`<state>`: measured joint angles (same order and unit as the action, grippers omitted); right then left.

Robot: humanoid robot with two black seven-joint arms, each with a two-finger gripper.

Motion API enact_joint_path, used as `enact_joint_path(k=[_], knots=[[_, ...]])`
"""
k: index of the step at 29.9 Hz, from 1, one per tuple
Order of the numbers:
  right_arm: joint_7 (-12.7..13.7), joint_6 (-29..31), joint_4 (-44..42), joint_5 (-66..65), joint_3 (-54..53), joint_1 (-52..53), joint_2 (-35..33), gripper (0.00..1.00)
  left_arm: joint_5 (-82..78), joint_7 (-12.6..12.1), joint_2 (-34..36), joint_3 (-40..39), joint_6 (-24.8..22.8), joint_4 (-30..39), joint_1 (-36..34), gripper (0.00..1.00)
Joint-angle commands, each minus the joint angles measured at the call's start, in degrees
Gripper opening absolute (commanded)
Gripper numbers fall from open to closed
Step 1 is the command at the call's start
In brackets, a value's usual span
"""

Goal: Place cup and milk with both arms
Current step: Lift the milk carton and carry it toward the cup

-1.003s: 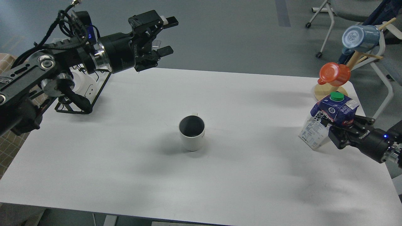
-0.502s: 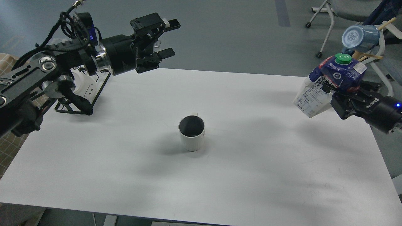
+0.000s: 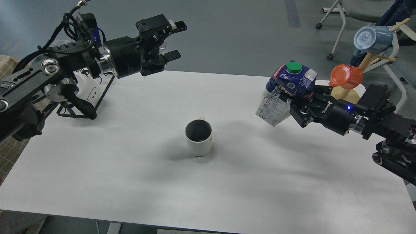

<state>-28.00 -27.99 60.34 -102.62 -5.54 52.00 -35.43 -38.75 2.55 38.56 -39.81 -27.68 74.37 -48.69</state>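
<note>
The white desk (image 3: pixel 130 182) fills most of our view, its far edge running from the wire rack at left to the wooden mug stand at right. Our left arm reaches in from the left and hangs above the far-left part of the desk; the left gripper (image 3: pixel 174 40) holds nothing, its 2 fingers spread apart with open air between them. Our right arm comes in from the right, low over the desk's right side, and the right gripper (image 3: pixel 297 104) has its fingers pinching the milk carton (image 3: pixel 286 92) at its upper body. The carton hangs in the air, clear of the desk and tilted, with its green screw cap (image 3: pixel 293 67) up and its white printed side facing left. The black wire rack (image 3: pixel 97 94) sits at the far-left edge with a white object (image 3: pixel 86 89) in it. The smooth white mug (image 3: pixel 198 137) stands upright near the middle of the desk, dark inside, well apart from both grippers and to the lower left of the carton. On the mug stand (image 3: pixel 349 94), an orange cup (image 3: pixel 346 76) and a blue mug (image 3: pixel 372 38) hang from pegs.
</note>
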Motion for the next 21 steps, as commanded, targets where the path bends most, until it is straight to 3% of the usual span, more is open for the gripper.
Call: enact_joint_path(k=[1,21], knots=[[0.0,0.0,-3.4,0.1,1.9,1.2,4.7,0.00,0.0,0.0,0.0,0.2,0.0,0.0,0.0,0.98],[0.0,0.0,-12.5,0.3,5.9,2.5,18.1,0.00,-0.2,0.0,-1.0,0.3,0.0,-0.5,0.1,0.98]])
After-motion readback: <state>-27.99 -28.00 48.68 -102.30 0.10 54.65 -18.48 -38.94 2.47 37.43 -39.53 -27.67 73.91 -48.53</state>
